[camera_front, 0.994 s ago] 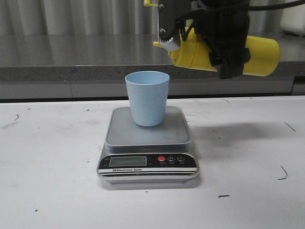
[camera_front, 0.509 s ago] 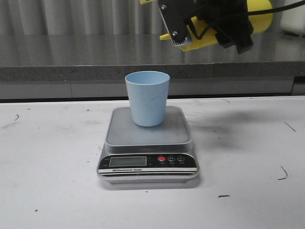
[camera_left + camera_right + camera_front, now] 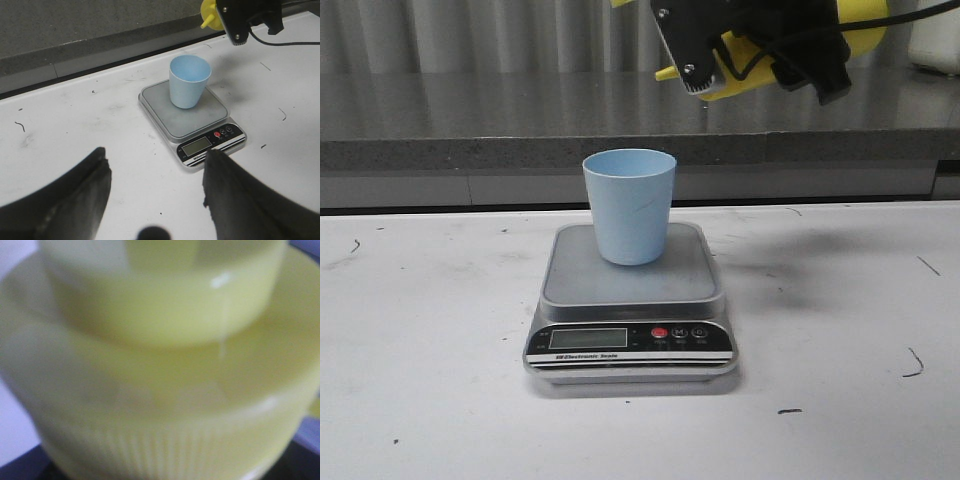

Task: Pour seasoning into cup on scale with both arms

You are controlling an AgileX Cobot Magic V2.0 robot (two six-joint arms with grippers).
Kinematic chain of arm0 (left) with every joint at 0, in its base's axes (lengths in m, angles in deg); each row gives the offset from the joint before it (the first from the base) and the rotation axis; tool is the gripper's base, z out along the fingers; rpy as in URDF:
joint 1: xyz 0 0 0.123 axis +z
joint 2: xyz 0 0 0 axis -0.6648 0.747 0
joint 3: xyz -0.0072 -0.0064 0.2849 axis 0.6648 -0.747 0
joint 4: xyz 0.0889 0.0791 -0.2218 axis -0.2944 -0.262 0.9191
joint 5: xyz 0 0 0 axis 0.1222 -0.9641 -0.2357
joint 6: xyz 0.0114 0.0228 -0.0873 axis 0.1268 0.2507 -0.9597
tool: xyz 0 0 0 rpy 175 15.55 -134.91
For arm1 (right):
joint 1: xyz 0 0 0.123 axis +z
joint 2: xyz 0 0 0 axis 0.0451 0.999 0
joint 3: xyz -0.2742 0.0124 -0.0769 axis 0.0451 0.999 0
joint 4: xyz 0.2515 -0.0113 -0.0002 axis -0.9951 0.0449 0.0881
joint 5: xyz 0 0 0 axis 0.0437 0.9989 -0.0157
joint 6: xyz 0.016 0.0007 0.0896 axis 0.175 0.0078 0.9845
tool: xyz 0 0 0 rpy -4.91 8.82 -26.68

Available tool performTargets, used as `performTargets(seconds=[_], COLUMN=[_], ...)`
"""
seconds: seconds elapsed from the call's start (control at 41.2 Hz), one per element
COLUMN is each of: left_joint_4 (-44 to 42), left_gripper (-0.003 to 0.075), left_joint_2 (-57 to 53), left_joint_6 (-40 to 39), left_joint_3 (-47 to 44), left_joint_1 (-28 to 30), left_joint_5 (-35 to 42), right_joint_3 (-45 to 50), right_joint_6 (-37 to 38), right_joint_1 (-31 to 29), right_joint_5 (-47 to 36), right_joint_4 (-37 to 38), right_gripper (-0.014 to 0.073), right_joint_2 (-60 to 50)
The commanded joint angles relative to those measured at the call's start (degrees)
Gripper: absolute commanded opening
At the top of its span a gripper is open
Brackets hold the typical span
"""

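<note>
R gripper [image 3: 760, 45] clamps bottle [image 3: 860, 25], axis near-level, nozzle left | cup [image 3: 629, 205] mid-scale [image 3: 630, 345], below-left | L gripper [image 3: 155, 200] agape, empty

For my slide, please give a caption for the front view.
Right gripper holds the yellow bottle tilted above the blue cup on the scale.

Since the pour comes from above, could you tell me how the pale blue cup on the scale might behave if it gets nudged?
The pale blue cup looks like thin plastic and appears empty, so it is probably light and would slide or tip easily. It tapers to a narrow base, favouring tipping over sliding. The scale platform looks smooth, so grip underneath is likely poor.
</note>
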Motion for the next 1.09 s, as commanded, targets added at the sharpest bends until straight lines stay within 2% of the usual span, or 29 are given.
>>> performTargets(seconds=[0.0,0.17,0.267,0.437,0.558,0.631,0.8,1.067], left_joint_4=[0.11,0.11,0.11,0.11,0.11,0.11,0.11,0.11], left_gripper=[0.0407,0.0407,0.0407,0.0407,0.0407,0.0407,0.0407,0.0407], left_joint_2=[0.22,0.22,0.22,0.22,0.22,0.22,0.22,0.22], left_joint_6=[-0.31,-0.31,-0.31,-0.31,-0.31,-0.31,-0.31,-0.31], left_joint_3=[1.29,1.29,1.29,1.29,1.29,1.29,1.29,1.29], left_joint_1=[0.03,0.03,0.03,0.03,0.03,0.03,0.03,0.03], left_joint_5=[4.41,4.41,4.41,4.41,4.41,4.41,4.41,4.41], right_joint_3=[-2.32,-2.32,-2.32,-2.32,-2.32,-2.32,2.32,17.9], right_joint_6=[2.04,10.36,12.58,14.84,22.39,25.48,26.74,34.37], right_joint_1=[0.12,-0.8,-2.1,-4.93,-8.06,-9.83,-11.68,-13.65], right_joint_5=[0.75,2.04,3.71,9.79,9.16,7.18,-4.11,-29.99], right_joint_4=[0.6,-14.86,-24.2,-30.44,-35.08,-40.29,-50.25,-51.21], right_gripper=[0.0276,0.0276,0.0276,0.0275,0.0275,0.0275,0.0275,0.0275], right_joint_2=[-3.28,-3.28,-3.28,-3.58,-5.7,-7.97,-15.77,-25.66])
